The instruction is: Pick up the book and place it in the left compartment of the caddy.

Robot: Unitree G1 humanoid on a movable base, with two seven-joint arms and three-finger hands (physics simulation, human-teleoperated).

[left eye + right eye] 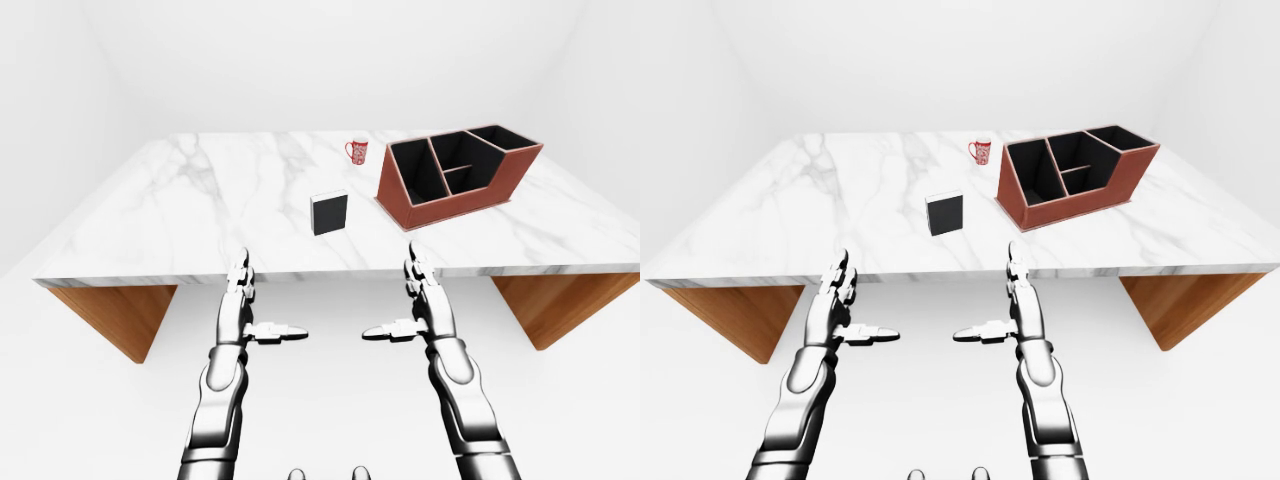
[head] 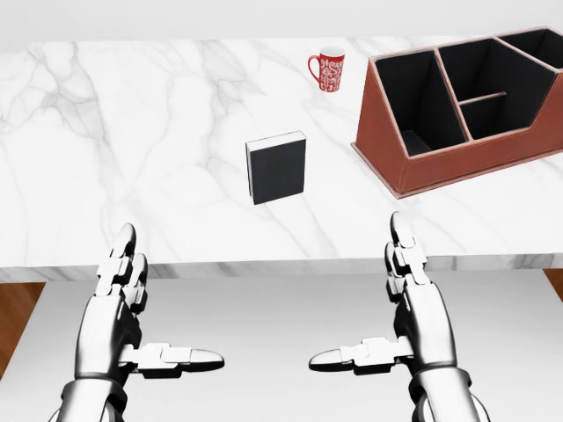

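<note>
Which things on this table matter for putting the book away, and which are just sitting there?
For the job: the black book; the brown caddy, its left compartment empty; the open left hand and right hand.

Just there: the red mug; the marble table.

Head view, lower frame: left hand and right hand, both empty, fingers extended toward the top of the frame, thumbs pointing inward toward each other, forearms entering from the bottom edge.

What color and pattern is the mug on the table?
The mug is red with a white pattern and a white inside, clearest in the head view.
</note>
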